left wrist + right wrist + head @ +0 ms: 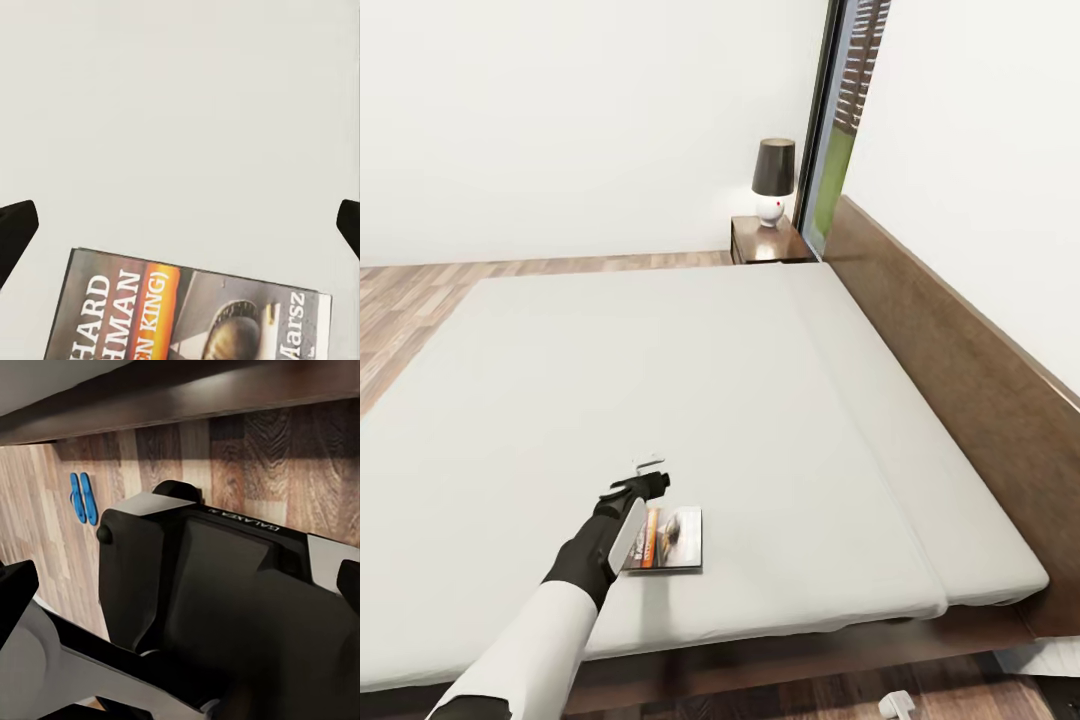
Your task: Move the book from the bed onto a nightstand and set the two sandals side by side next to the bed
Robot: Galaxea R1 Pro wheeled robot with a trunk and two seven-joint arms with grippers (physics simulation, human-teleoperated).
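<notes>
my left jaws (650, 472) hover low over the mattress, spread wide, nothing between them; in the left wrist view the two dark fingertips (16, 229) sit at opposite edges w/ bare sheet between. the book (668, 539) lies flat on the bed (760, 380) just beside my left forearm, near the near long edge, cover up, orange band and white lettering readable in the left wrist view (187, 315). it's short of the fingertips, not touched.

right jaws: fingertips (15, 592) barely show at the edges of the right wrist view, apart, nothing seen held. that cam looks down over my own dark base to the wood floor (285, 457) by the bed frame. the two blue sandals (83, 498) lie on that floor side by side, touching or nearly so, near the frame's shadow.

far corner: nightstand (765, 242) beside the headboard (960, 350), w/ a dark-shaded lamp (773, 180) on top, next to the tall window (845, 110).
</notes>
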